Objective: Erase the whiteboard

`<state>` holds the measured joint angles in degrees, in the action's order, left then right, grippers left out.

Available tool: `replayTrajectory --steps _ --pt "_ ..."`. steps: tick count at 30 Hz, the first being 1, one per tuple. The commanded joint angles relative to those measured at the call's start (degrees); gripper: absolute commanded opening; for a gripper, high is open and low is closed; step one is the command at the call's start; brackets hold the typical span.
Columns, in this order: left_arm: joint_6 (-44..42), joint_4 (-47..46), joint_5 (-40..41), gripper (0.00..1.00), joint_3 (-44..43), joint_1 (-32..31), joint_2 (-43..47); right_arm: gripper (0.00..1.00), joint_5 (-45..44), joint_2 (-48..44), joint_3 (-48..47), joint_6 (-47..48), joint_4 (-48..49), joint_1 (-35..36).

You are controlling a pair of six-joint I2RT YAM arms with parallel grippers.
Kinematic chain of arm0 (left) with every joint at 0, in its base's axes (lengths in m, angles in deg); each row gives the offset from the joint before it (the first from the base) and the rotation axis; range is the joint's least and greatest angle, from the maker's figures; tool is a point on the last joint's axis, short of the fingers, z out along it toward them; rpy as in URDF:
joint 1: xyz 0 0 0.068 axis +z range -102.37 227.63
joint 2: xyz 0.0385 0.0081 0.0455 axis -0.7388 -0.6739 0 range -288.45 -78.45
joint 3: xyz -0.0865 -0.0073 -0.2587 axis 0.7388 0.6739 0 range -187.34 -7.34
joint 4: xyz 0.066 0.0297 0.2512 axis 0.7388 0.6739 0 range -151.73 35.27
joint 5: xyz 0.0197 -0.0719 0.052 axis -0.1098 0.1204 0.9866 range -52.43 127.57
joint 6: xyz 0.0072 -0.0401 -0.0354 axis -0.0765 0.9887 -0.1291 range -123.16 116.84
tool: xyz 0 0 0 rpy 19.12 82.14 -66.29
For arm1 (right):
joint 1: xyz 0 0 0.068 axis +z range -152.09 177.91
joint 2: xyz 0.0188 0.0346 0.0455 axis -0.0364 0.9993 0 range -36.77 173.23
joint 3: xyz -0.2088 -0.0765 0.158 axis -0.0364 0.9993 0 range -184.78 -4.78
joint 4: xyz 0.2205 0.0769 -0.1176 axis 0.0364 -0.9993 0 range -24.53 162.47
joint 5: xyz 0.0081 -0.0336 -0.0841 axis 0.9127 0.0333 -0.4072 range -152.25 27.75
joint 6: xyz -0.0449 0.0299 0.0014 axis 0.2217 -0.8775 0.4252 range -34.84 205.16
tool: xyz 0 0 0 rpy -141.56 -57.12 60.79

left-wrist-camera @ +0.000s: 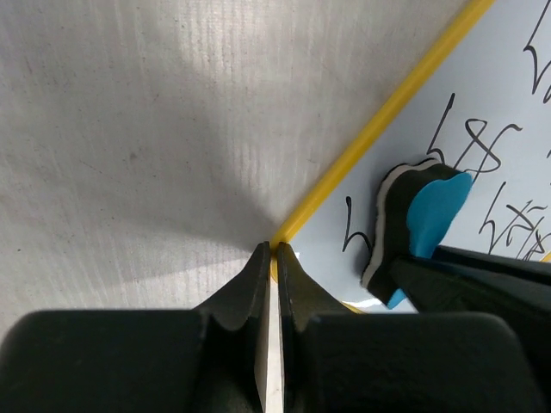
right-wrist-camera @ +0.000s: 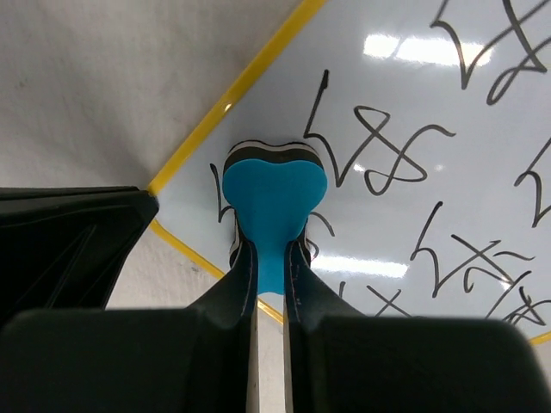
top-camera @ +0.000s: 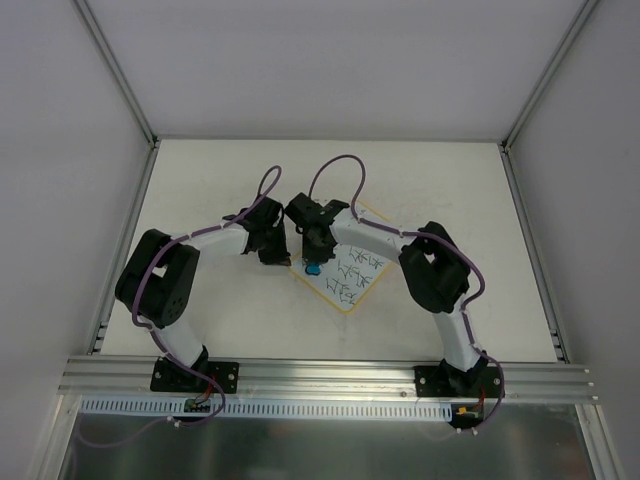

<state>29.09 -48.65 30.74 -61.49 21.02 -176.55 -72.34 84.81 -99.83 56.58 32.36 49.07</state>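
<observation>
1. Whiteboard [right-wrist-camera: 413,172] lies flat on the surface [left-wrist-camera: 129,129], spreading ahead and to the right of my right pincer [right-wrist-camera: 271,258]. One corner sits right at the tips of my left pincer [left-wrist-camera: 274,251].
2. My right pincer is clamped narrow on the blue eraser [right-wrist-camera: 274,185], which bulges out of the grip, so I judge it to be soft foam. It sits over the board's corner, right over the nearest scribble [right-wrist-camera: 379,146]. I cannot tell whether it touches the face.
3. My left pincer is closed tight with nothing between its jaws, its tips at the yellow border [left-wrist-camera: 379,120]. I cannot tell whether it presses down or only hovers there.
4. I judge the board to be thin, light and stiff, and its glossy face reflects the lights. A slick, light panel like this will likely slide or spin on the surface under a sideways wipe.
5. I would not lift it, since it lies flush and offers no lip to pinch. I would pin it from above at the corner nearest the left pincer, clear of the writing, leaving the face free for the eraser.
6. The wipe should be firm enough to flatten the foam, but not so hard that the board skates away from the right pincer.
</observation>
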Motion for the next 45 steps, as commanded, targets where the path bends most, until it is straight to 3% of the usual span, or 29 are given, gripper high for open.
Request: replayTrajectory --steps 1,10,14,18,27,31,34,45 --pt "-0.6 7.2 3.9 0.0 3.8 -1.0 -3.4 0.0 -1.6 -0.9 5.8 -2.6 -5.6 -3.5" --pt "-0.5 7.4 3.9 0.0 3.5 -0.9 -3.8 0.0 -6.1 -11.6 18.7 -1.5 -4.4 -12.7" --pt "-0.4 7.5 3.3 0.0 3.3 -0.8 -3.7 0.0 -3.8 -12.9 22.5 1.2 -2.9 -15.3" --pt "-0.5 7.4 2.6 0.0 3.1 -0.9 -3.3 0.0 1.5 -11.4 20.8 4.8 -0.2 -14.0" --pt "-0.1 7.4 0.9 0.0 2.5 -0.9 -3.8 0.0 11.7 -3.5 8.6 10.6 -0.4 -3.4" --pt "0.2 7.5 1.1 0.0 2.5 -0.9 -3.8 0.0 14.0 0.5 4.0 11.1 -2.3 -1.9" --pt "0.4 7.4 1.5 0.0 2.6 -0.9 -3.8 0.0 10.6 0.2 3.5 10.5 -5.9 -2.5" --pt "0.4 7.5 2.0 0.0 2.6 -0.5 -3.6 0.0 2.3 -15.6 24.1 9.7 -5.5 -15.3"
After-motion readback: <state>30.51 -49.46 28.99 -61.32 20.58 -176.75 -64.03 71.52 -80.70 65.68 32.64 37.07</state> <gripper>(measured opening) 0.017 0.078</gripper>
